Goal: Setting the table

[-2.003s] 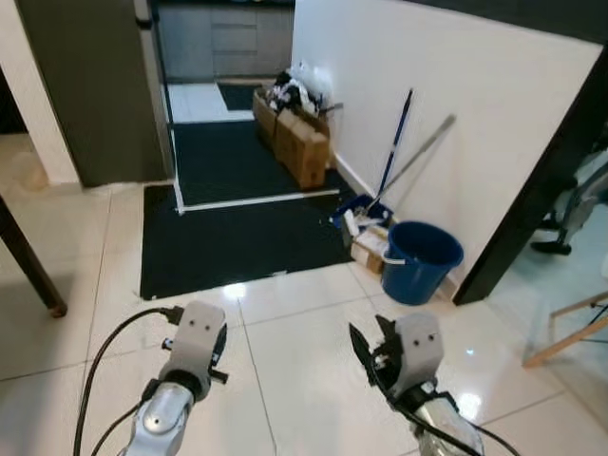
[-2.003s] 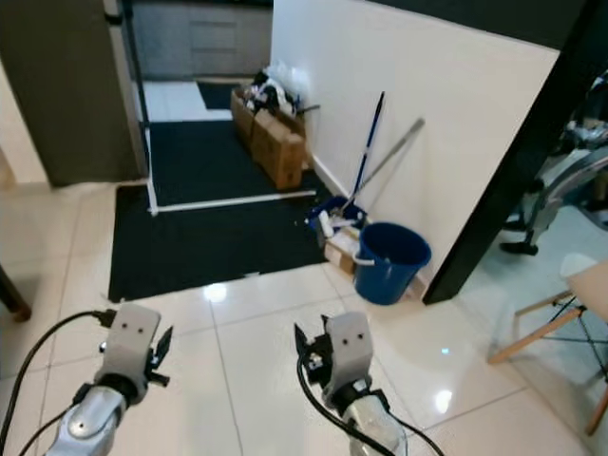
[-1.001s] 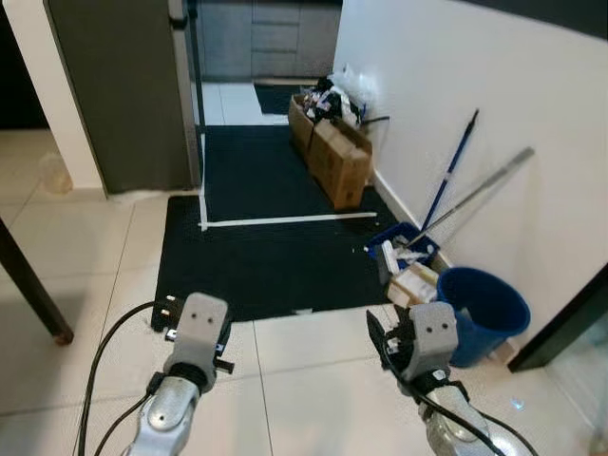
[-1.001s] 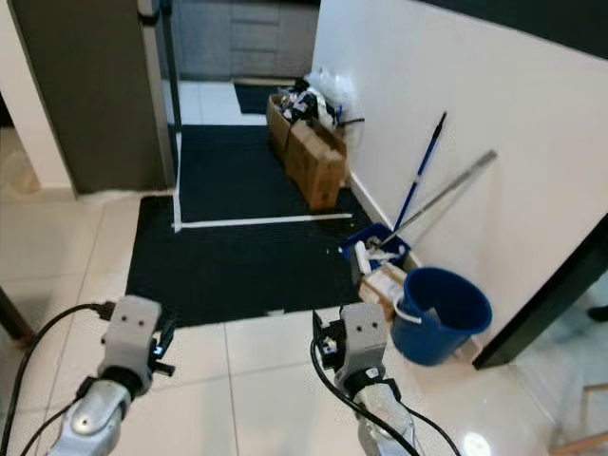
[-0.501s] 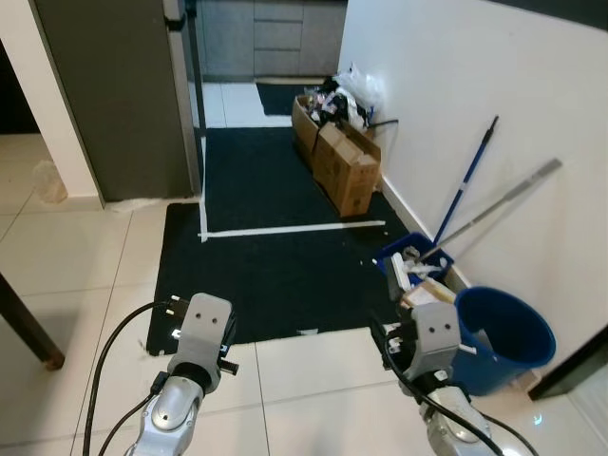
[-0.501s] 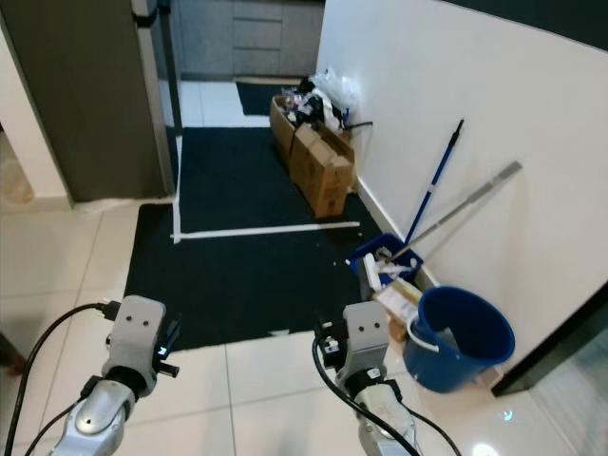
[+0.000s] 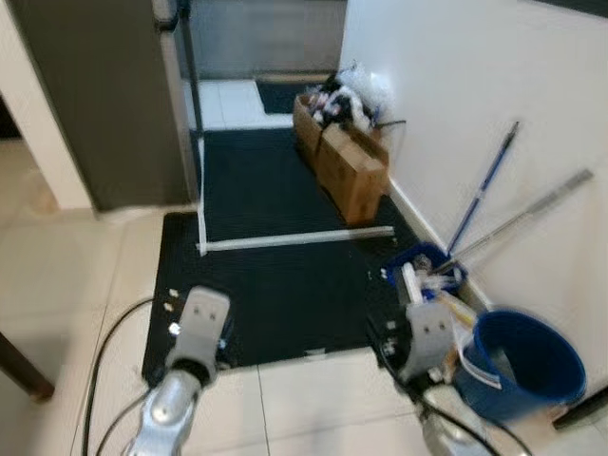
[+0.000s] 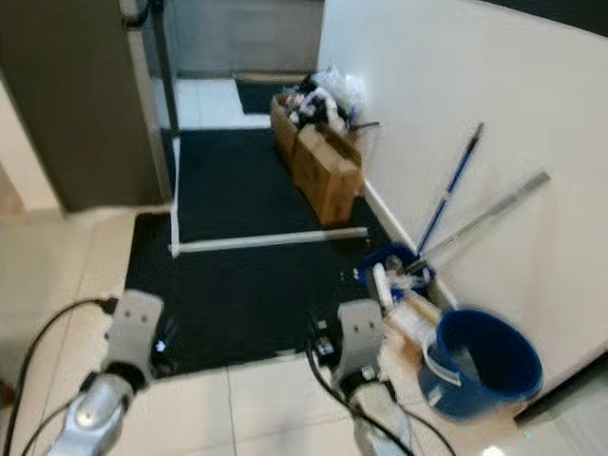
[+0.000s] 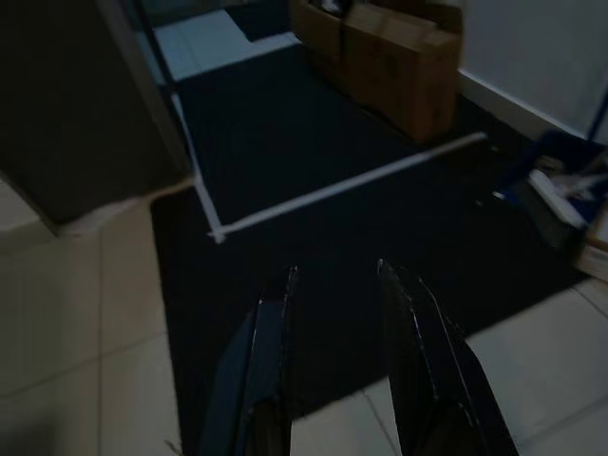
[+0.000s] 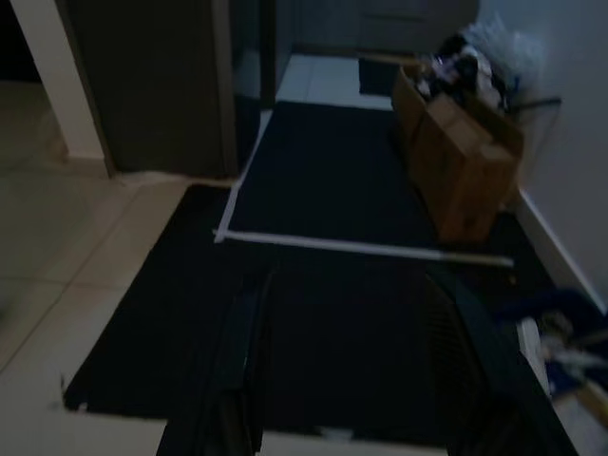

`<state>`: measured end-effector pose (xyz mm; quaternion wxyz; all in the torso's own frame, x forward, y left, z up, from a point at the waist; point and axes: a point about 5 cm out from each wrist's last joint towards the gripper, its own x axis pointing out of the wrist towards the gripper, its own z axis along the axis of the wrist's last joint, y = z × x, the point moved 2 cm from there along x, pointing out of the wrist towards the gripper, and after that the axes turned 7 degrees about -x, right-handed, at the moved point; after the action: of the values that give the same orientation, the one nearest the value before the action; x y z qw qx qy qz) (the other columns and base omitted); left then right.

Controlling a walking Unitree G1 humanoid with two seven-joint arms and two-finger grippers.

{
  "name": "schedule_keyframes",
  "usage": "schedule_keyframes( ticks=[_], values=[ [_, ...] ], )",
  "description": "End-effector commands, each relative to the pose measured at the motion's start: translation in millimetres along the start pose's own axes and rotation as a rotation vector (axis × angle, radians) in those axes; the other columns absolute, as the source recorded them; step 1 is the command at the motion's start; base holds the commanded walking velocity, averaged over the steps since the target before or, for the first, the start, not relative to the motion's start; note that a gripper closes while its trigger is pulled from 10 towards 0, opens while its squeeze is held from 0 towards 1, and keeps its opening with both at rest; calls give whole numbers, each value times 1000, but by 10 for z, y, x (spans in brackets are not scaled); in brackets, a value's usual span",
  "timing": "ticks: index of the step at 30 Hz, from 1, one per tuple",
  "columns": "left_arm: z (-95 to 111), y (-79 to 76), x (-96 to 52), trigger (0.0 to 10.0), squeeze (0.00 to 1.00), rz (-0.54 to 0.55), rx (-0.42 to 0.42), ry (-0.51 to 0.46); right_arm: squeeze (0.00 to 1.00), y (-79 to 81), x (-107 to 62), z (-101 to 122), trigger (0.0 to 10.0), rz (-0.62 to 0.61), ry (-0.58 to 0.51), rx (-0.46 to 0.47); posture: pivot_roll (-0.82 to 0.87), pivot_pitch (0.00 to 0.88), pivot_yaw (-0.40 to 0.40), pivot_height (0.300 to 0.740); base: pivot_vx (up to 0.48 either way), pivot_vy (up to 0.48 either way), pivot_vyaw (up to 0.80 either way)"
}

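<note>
Glossy floor tiles (image 7: 57, 285) meet a black mat (image 7: 275, 275); left gripper (image 9: 334, 313) and right gripper (image 10: 353, 332) hold fingers spread, empty; tableware location and handling cannot be judged.

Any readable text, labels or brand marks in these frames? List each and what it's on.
None can be read.
Cardboard boxes: no print can be made out, picture blurred.
Blue bucket: no label visible.
Small box beside the bucket: any markings are too blurred to read.
</note>
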<state>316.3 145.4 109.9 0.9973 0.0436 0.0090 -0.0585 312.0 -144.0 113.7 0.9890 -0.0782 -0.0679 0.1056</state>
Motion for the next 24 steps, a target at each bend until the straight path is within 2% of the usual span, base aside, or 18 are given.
schedule_keyframes(
  ticks=[1,24],
  values=[
    [-89,21,-23,10000,0,4,6,33,0,34,-34,-64,10000,4,22,16,65,50,23,740,446,0,0],
    [-81,10,1,10000,0,-4,7,28,0,27,-29,-66,10000,-1,22,14,64,49,27,740,447,0,0]
  ],
)
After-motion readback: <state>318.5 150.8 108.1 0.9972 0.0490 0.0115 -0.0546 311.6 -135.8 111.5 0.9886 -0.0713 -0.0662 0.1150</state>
